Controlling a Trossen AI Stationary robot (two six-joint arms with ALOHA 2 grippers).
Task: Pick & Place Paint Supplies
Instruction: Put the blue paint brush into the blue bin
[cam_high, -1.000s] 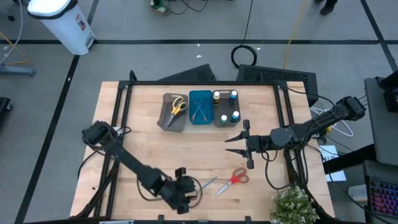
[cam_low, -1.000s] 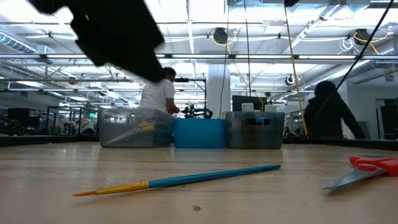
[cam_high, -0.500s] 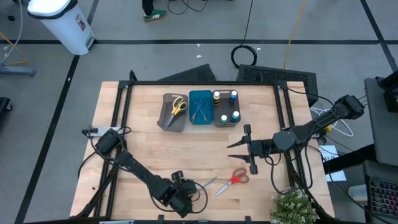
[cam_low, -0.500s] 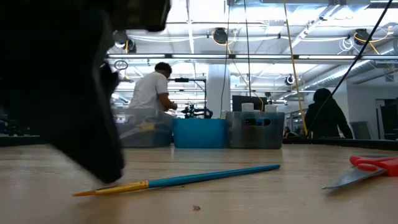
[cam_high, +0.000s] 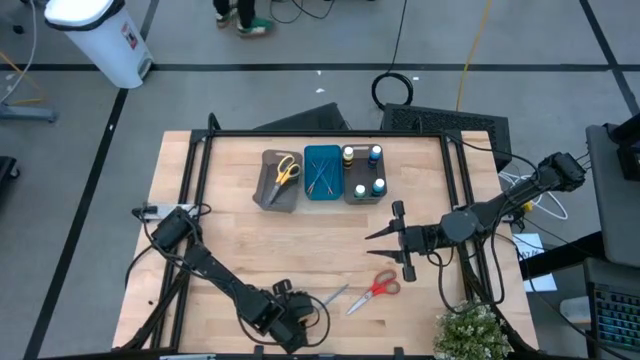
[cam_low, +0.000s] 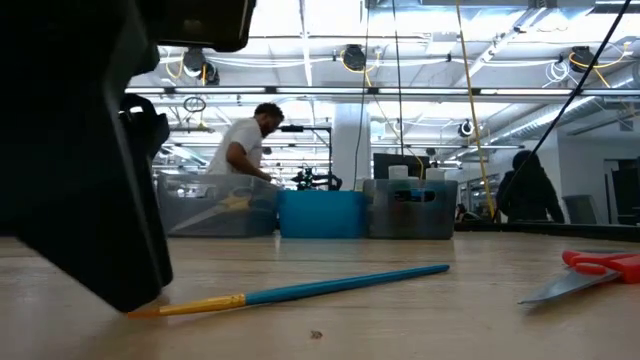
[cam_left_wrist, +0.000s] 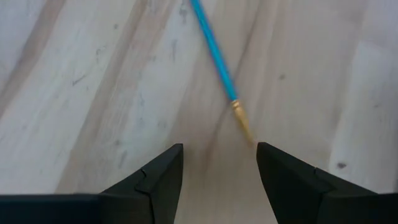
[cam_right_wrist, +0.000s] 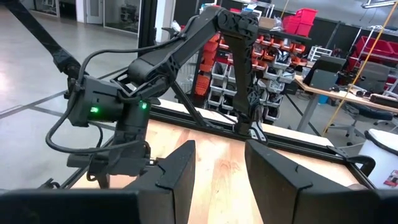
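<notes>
High view, left gripper: the left gripper (cam_high: 296, 318) sits low at the table's (cam_high: 230, 240) near edge, just beside the paintbrush (cam_high: 334, 296), likely lining up to take it.
High view, right gripper: the right gripper (cam_high: 385, 235) hangs over bare wood between the blue tray (cam_high: 322, 172) and the red scissors (cam_high: 375, 288), apparently waiting.
High view, sorted items: yellow scissors (cam_high: 286, 170) lie in the grey tray (cam_high: 277, 182) left of the blue tray; bottles (cam_high: 362, 171) stand in the tray on its right, so sorting is partly done.
Low view: the left arm's dark bulk stands at the brush's yellow end, well in front of the blue tray (cam_low: 321, 214).
Left wrist view: fingers (cam_left_wrist: 155, 180) parted, holding nothing, the brush's golden tip (cam_left_wrist: 242, 123) just ahead of the gap.
Right wrist view: fingers (cam_right_wrist: 177, 171) apart and empty, aimed across the table at the left arm.
Writing: none readable.
</notes>
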